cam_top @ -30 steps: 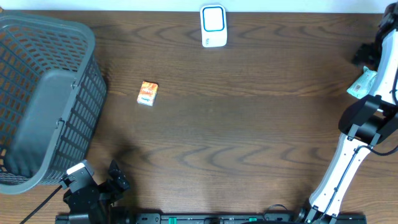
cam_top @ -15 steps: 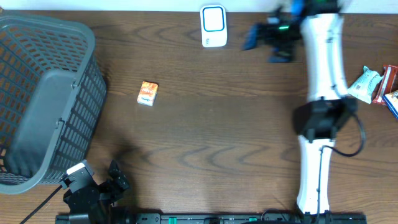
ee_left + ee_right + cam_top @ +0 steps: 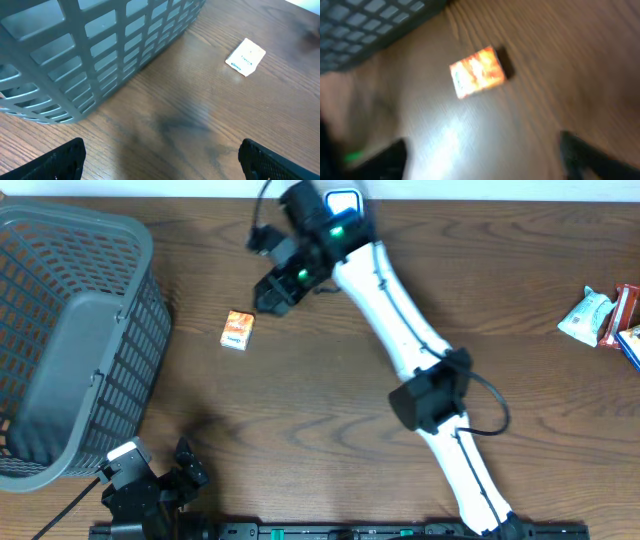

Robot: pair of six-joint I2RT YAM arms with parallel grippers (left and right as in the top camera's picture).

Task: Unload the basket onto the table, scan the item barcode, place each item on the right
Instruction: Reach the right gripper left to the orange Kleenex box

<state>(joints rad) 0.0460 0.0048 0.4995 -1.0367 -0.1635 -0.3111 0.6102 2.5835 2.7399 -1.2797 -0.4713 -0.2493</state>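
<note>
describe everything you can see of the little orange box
The box is small, flat and rectangular, apparently cardboard, with an orange printed top and a pale band at its near end. It lies flat and slightly skewed on the wooden table, right of the basket, touched by nothing else.

Near grey basket (image 3: 100,55) — small box (image 3: 245,56), lying flat.

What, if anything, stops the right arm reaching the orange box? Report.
Nothing, it seems, so probably yes: the right gripper hangs open close to the orange box, bare table between.
</note>
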